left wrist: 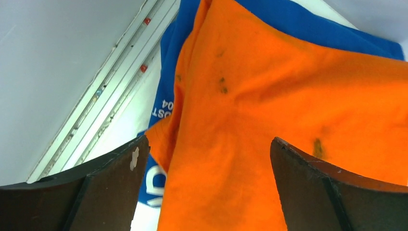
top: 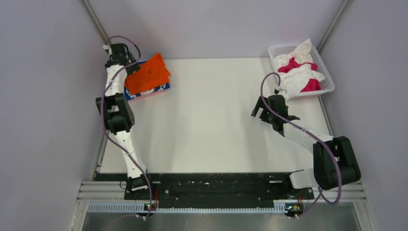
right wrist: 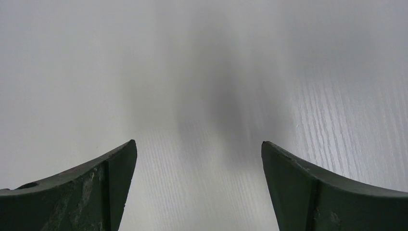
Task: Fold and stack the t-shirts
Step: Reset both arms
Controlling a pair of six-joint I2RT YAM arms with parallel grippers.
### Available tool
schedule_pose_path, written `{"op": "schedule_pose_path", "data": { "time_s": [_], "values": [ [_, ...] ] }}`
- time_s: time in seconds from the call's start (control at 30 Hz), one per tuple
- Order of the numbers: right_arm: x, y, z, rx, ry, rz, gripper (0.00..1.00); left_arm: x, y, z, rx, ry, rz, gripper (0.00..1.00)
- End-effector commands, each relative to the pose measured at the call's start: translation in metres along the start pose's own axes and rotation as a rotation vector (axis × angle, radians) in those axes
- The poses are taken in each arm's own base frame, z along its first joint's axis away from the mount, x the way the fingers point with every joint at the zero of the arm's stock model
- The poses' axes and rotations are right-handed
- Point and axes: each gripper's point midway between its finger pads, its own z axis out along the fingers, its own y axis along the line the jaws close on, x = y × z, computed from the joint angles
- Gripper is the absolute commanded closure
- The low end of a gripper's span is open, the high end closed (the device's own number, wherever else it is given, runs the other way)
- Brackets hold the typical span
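The left gripper (left wrist: 207, 144) stands with its jaws spread wide and nothing between them, poised just above the orange t-shirt (left wrist: 288, 96); whether the fingertips touch the cloth cannot be told. The orange shirt lies folded and a little askew on top of the blue t-shirt (left wrist: 308, 24), whose white lettering shows at the orange one's edge. In the top view a thin pink edge also shows along the near side of this pile. The pile sits at the far left corner of the white table (top: 216, 120), close to the left rail, with the left arm stretched forward along that side to reach it. The right gripper (right wrist: 198, 144) is likewise wide open and holds nothing – below it there is only bare tabletop and its own soft shadow. It hangs over the right half of the table, near the white lattice basket (top: 279, 50) at the far right corner but apart from it. In the basket lie crumpled white t-shirts (top: 300, 77) and magenta t-shirts (top: 293, 66), tangled together, unfolded, with some white cloth spilling over the rim.
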Motion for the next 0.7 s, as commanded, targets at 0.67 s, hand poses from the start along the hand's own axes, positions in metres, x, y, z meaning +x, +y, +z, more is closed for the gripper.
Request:
{"op": "schedule_pose_path", "data": {
  "time_s": [0.67],
  "values": [
    [-0.025,0.006,-0.07,-0.103,-0.12,0.12,0.01,0.122,-0.114,-0.328,0.687,-0.224,-0.11,0.01]
  ]
}}
